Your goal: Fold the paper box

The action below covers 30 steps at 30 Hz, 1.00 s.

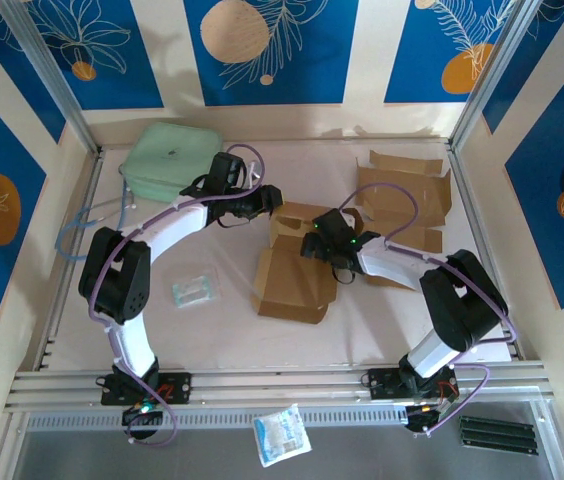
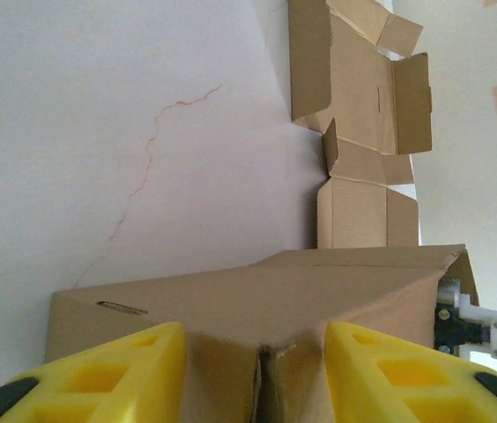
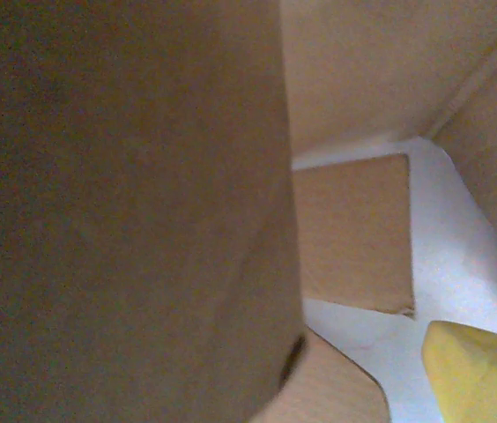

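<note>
The white table [image 1: 212, 330] takes up the middle of the overhead view, and the paper box [image 1: 292, 275] lies at its centre, half formed. Its long axis runs roughly from the top of the frame toward the bottom, with loose flaps splayed at the lower end. Spare flat blanks [image 1: 402, 195] lie at the upper right and a green container [image 1: 170, 155] at the upper left, both apart from the box. The left gripper [image 1: 270, 203] meets the box's upper end. In its wrist view the jaws are partly closed, one yellow finger [image 2: 134, 366] on each side of a folded cardboard ridge and pressed against it. The right gripper [image 1: 324, 248] sits at the box's right edge near mid-length. Its one visible finger [image 3: 478, 370] stands clear of a cardboard panel, so it looks wide open and holds nothing. The next fold probably falls to the right arm, pushing leftward across the long axis. A small packet [image 1: 194, 288] lies left of the box.
</note>
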Each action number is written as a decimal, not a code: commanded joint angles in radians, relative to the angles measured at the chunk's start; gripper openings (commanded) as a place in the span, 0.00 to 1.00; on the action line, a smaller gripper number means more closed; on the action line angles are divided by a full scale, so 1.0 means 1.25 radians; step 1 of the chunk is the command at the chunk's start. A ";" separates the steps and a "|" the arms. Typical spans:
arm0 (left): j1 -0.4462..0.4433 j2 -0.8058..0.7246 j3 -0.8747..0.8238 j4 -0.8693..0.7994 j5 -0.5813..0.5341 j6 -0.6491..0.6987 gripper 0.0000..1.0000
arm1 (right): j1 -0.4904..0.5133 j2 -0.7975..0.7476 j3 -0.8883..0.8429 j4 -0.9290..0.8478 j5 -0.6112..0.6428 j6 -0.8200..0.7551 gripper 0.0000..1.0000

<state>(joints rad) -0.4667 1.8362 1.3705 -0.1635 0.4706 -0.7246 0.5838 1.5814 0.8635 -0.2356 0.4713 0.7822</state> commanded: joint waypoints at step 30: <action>0.003 0.001 0.014 -0.019 -0.004 0.016 0.45 | -0.006 -0.015 -0.129 0.372 -0.227 -0.109 0.88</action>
<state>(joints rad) -0.4656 1.8362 1.3739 -0.1730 0.4595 -0.7242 0.5568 1.5307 0.6971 0.1753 0.2718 0.6800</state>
